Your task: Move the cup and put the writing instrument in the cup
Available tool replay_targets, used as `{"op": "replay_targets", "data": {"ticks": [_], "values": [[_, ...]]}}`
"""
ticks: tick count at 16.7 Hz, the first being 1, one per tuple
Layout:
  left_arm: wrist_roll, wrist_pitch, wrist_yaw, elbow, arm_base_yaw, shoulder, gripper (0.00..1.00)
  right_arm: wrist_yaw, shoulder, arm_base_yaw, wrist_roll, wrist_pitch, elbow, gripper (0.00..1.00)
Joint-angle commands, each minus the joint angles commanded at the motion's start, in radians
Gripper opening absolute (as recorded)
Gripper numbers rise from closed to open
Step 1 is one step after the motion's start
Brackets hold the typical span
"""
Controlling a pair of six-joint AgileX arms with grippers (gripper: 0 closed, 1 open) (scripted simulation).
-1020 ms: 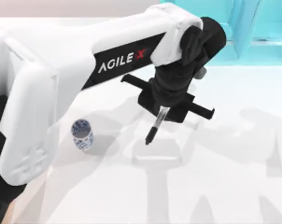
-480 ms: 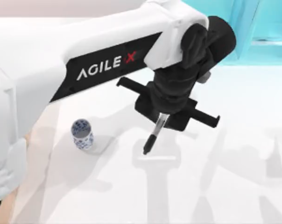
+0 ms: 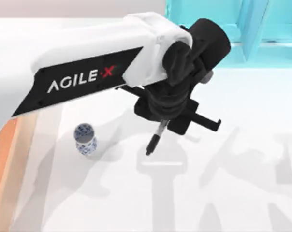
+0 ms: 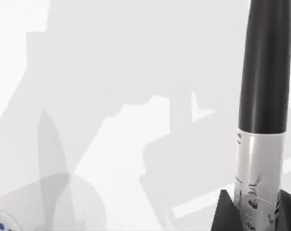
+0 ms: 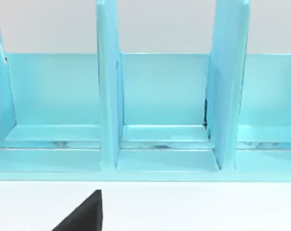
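The left AgileX arm, a glossy white shell with a black panel, reaches from the top view's left across the smooth white counter (image 3: 242, 193). Its matte black left gripper (image 3: 161, 126) hangs above the counter's middle, and its jaws are pinched on the slim black marker pen with a grey-white printed barrel (image 3: 154, 138). The pen juts out of the gripper tilted, its black end pointing down and toward the left side; whether that end touches the counter cannot be told from above. In the left wrist view the pen (image 4: 261, 120) appears as a smooth round rod: a long black section meets a shiny grey-white barrel with small dark print, and that barrel sits between two dark pointed fingertips (image 4: 224, 214) pressed against its sides.

The small white cylindrical cup with a blue floral porcelain-style pattern (image 3: 85, 139) stands upright on the counter toward the left side, well apart from the pen and the gripper, its round mouth open upward. A curved bit of its patterned rim (image 4: 2, 222) peeks into the corner of the left wrist view.

The right wrist view faces a pale turquoise rack of flat upright dividers (image 5: 165, 110) standing on the counter, with one black wedge-shaped finger of the right gripper (image 5: 83, 214) at the edge; the state of its jaws cannot be told. The same rack (image 3: 242, 24) stands at the counter's far right.
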Motion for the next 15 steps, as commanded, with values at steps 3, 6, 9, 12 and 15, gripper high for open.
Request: {"op": "replay_targets", "data": {"ticks": [3,6,9,12,15], "values": [[0.042,0.231,-0.023,-0.198,0.024,-0.106,0.00,0.000,0.000,0.000,0.000,0.000,0.000,1.00],[0.092,0.502,-0.043,-0.429,0.054,-0.228,0.00,0.000,0.000,0.000,0.000,0.000,0.000,1.00],[0.150,0.799,-0.059,-0.674,0.088,-0.363,0.00,0.000,0.000,0.000,0.000,0.000,0.000,1.00],[0.211,1.103,-0.068,-0.916,0.125,-0.505,0.00,0.000,0.000,0.000,0.000,0.000,0.000,1.00],[0.271,1.396,-0.071,-1.136,0.161,-0.648,0.00,0.000,0.000,0.000,0.000,0.000,0.000,1.00]]}}
